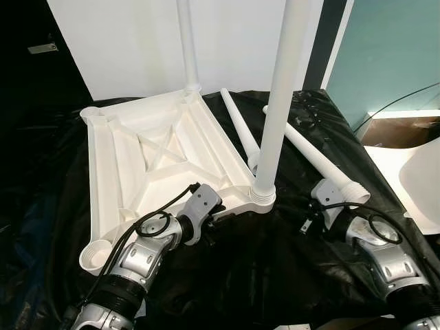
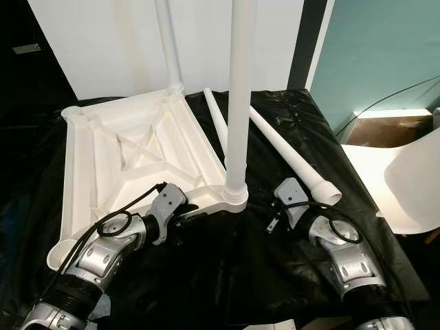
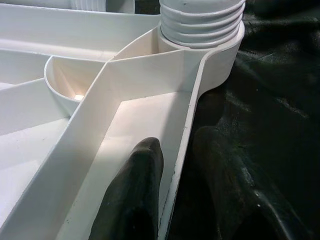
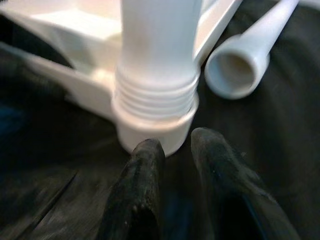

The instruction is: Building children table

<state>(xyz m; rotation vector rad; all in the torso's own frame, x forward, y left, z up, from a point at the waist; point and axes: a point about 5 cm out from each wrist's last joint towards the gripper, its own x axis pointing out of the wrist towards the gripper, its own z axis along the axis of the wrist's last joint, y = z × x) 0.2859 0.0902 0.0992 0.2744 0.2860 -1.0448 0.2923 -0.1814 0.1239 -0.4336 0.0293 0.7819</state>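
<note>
White table top (image 1: 161,155) lay upside down on a black sheet (image 1: 261,268), ribbed underside facing up. An empty round socket (image 1: 96,256) sat at its near left corner. One leg (image 1: 187,42) stood upright in the far corner socket, and a second leg (image 1: 280,96) stood upright in the near right corner, its threaded collar (image 1: 262,192) seated in the socket.

Left claw (image 3: 175,175) was at the table top's near edge, just left of that collar. Its two fingers straddled the thin rim wall, one finger (image 3: 132,195) inside the tray-like recess, the other outside over the black sheet, narrowly parted but not pinching the rim.

Two loose legs lay on the sheet past the standing one: a thin one (image 1: 237,120) beside the table top edge, and a wider one (image 1: 320,161) with its open end toward the robot.

Right claw (image 4: 172,150) sat low on the sheet, near the collar base, fingers slightly apart, holding nothing. A white chair (image 2: 412,182) stood at far right.
</note>
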